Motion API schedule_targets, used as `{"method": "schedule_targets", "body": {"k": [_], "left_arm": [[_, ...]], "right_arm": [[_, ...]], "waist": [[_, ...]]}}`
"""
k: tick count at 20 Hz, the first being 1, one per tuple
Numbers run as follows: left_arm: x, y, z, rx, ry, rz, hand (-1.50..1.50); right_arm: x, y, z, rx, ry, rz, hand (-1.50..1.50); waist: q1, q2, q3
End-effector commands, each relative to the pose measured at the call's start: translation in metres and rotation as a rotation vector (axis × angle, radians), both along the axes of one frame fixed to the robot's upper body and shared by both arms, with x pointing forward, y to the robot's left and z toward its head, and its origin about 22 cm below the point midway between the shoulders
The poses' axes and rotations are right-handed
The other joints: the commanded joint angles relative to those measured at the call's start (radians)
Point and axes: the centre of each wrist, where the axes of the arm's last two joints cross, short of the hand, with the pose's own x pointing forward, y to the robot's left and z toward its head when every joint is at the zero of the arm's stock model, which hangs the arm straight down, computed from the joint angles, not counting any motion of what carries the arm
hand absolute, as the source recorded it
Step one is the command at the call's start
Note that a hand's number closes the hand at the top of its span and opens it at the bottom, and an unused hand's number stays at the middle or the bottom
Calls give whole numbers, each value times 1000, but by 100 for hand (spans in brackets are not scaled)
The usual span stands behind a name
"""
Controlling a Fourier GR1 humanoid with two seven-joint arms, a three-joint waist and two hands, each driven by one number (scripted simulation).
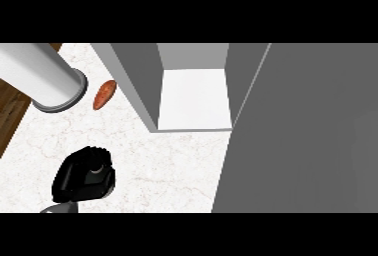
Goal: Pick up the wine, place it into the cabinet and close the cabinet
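The cabinet (144, 85) stands open at the back of the counter, and its white inner floor (196, 97) is bare. Its grey door (310, 130) swings out toward me and fills the right side of the view. My left hand (83, 175) rests low at the left over the marble counter (162, 165), fingers relaxed and holding nothing. I see no thing that is plainly a wine bottle. A big white cylinder with a grey end (44, 75) slants in from the upper left; I cannot tell what it is. My right hand does not show.
A small orange-red oblong thing (105, 94) lies on the counter between the cylinder and the cabinet's left wall. Dark wood floor (11, 115) shows past the counter's left edge. The open door hides everything to the right.
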Motion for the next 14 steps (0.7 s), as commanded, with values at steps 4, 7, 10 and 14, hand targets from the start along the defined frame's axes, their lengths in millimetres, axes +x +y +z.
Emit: {"method": "schedule_targets", "body": {"k": [4,7,10,14], "left_arm": [[-11,-45,-13,-76,40,-47,150],[-13,-58,12,-77,41,-78,150],[-11,-66,21,-84,33,-106,150],[1,-106,44,-97,34,-135,150]], "right_arm": [[-19,-8,22,29,-98,-20,-150],[-32,-19,20,19,-63,-27,-150],[-39,-19,25,40,-73,-19,-150],[-37,-21,28,25,-66,2,-150]], "waist": [[7,10,-13],[5,7,-10],[4,7,-11],[1,9,-11]]}}
